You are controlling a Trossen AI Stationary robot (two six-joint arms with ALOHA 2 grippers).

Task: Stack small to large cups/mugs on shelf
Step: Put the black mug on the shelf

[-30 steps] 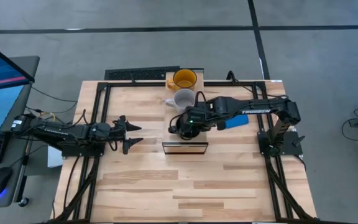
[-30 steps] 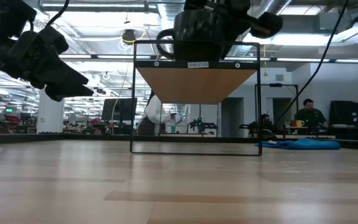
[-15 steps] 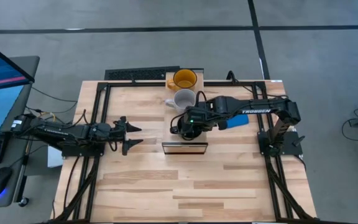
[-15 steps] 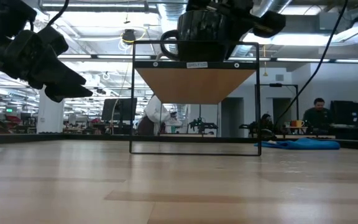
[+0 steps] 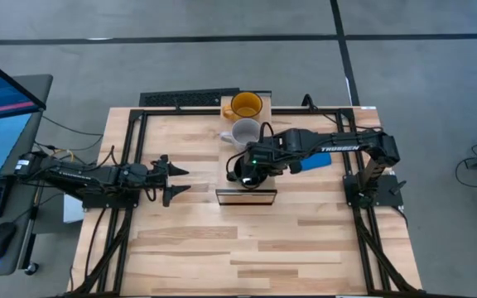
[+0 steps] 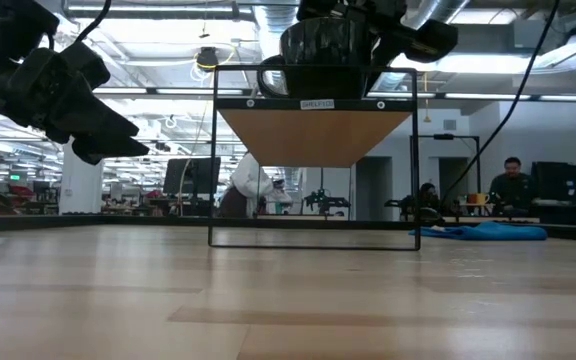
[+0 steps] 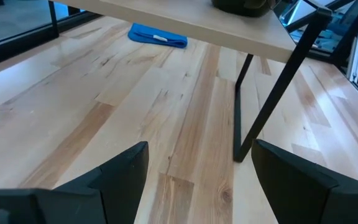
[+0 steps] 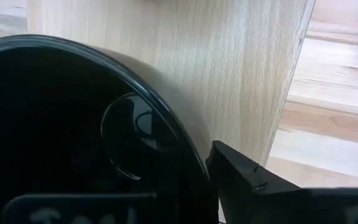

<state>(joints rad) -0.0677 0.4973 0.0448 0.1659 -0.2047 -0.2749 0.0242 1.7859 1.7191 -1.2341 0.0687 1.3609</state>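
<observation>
The light-wood shelf (image 5: 247, 197) runs from the table's far edge toward its middle. A yellow-orange mug (image 5: 245, 105) stands on its far end, with a light grey mug (image 5: 244, 132) just nearer. My right gripper (image 5: 248, 169) is opening around the black mug's wall over the shelf's near part. The mug is upright with its handle (image 6: 271, 78) toward my left arm. Its base is level with the shelf top (image 6: 313, 98); whether it rests there I cannot tell. My left gripper (image 5: 175, 180) is open and empty, left of the shelf. My right gripper is letting go of the black mug's wall at the rim (image 8: 191, 155), one finger inside the mug (image 8: 73, 208) and one outside (image 8: 253, 180). The fingers come from above, slanting from the table's right side. The mug stays upright over the shelf top.
A flat blue object (image 5: 313, 162) lies on the table right of the shelf, under my right arm. The shelf's dark metal legs (image 7: 272, 93) stand in front of my left gripper. Bare tabletop (image 5: 247, 248) lies toward the near edge. People show in the room beyond the table.
My right gripper has gone slightly down with the black mug, which stays upright over the near part of the shelf.
</observation>
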